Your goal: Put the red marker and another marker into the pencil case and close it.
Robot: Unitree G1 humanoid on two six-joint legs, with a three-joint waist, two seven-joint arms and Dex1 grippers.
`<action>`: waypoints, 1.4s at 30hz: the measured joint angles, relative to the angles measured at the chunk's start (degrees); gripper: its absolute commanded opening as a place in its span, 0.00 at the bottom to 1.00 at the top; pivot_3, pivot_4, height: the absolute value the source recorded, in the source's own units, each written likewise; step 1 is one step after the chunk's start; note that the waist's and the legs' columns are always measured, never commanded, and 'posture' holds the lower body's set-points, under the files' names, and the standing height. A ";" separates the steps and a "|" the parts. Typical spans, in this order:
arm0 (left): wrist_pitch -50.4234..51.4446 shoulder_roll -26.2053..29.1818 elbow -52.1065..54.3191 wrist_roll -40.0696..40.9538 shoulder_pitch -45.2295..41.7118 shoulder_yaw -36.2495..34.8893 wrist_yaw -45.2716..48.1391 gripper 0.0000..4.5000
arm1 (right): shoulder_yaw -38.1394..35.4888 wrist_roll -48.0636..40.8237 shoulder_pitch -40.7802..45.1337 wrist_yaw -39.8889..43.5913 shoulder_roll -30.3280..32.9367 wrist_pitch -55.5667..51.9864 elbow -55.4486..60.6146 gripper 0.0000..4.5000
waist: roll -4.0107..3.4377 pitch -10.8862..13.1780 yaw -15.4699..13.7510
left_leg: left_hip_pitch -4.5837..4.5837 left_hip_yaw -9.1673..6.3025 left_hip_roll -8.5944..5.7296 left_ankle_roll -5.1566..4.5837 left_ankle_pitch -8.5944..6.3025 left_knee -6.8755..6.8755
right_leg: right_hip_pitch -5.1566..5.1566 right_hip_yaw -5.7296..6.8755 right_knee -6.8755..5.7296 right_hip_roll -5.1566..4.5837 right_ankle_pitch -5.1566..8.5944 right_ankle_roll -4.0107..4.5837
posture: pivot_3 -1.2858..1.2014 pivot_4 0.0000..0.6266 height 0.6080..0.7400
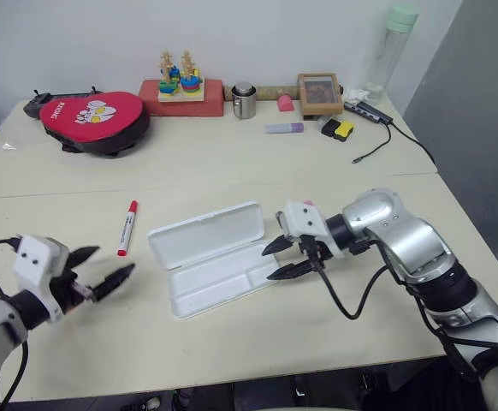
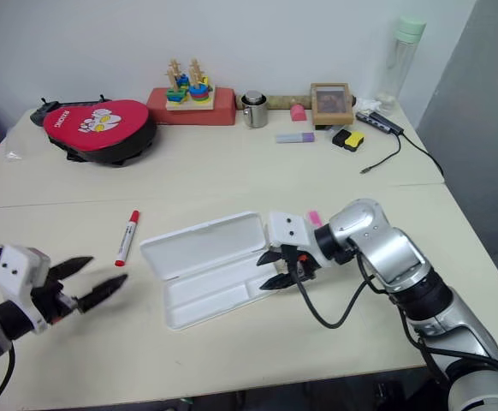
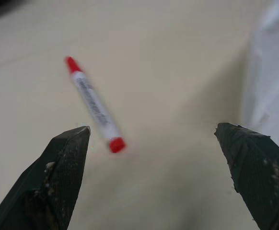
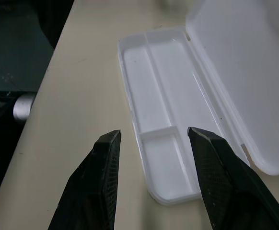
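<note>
The pencil case (image 1: 206,233) lies open in the middle of the table, lid folded back; its compartments (image 4: 158,96) are empty. The red marker (image 1: 127,228) lies on the table to the case's left, and it also appears ahead of my left gripper's fingers in the left wrist view (image 3: 94,103). My left gripper (image 1: 114,259) hovers open near the front left, short of the marker. At the case's right end my right gripper (image 1: 269,264) stands open with nothing between its fingers. A pink highlighter (image 2: 314,218) peeks out behind the right wrist, mostly hidden.
At the back stand a red oval pouch (image 1: 95,120), a stacking toy on a red box (image 1: 180,86), a metal cup (image 1: 244,100), a pale purple highlighter (image 1: 283,128), a wooden frame (image 1: 319,92), a yellow-black block (image 1: 341,129) and a bottle (image 1: 392,43).
</note>
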State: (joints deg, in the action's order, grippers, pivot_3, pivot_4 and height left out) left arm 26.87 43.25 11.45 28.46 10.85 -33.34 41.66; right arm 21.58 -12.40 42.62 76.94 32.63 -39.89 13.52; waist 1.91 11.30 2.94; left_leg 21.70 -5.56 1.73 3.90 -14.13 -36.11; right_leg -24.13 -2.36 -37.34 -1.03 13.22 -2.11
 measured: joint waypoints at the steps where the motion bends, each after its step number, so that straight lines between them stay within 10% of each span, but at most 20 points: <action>1: 0.00 -0.07 -0.54 -0.44 -0.69 0.02 -1.06 1.00 | -0.81 -0.61 0.18 -0.23 0.25 -0.65 0.07 0.51 | 0.01 -0.01 0.01 | 0.00 0.02 0.00 0.00 0.00 0.00 | 0.00 0.00 0.03 0.00 -0.01 -0.02 | 0.52 0.24 1.00; 21: 4.36 -3.90 -14.39 -7.42 -19.01 12.70 -11.99 1.00 | -3.65 -6.86 -0.48 -6.07 2.43 -3.31 1.43 0.51 | 0.02 -0.01 -0.23 | 0.06 -0.03 -0.02 0.00 0.00 -0.01 | -0.01 0.00 0.03 0.00 -0.07 -0.11 | 0.52 0.24 1.00; 42: 6.68 -3.97 -18.00 -9.33 -20.96 14.98 -12.35 0.10 | -3.55 -7.11 -0.57 -7.20 2.71 -3.15 1.38 0.52 | 0.02 -0.01 0.15 | -0.15 0.01 -0.02 -0.01 0.01 -0.02 | -0.01 -0.04 -0.31 0.00 -0.06 -0.09 | 0.52 0.24 1.00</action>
State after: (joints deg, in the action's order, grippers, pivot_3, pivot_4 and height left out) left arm 33.55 39.29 -6.55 19.13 -10.11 -18.37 29.31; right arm 18.03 -19.51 42.05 69.74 35.34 -43.04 14.90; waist 1.93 11.29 3.09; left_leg 21.55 -5.54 1.71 3.89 -14.11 -36.13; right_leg -24.14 -2.40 -37.65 -1.03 13.16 -2.20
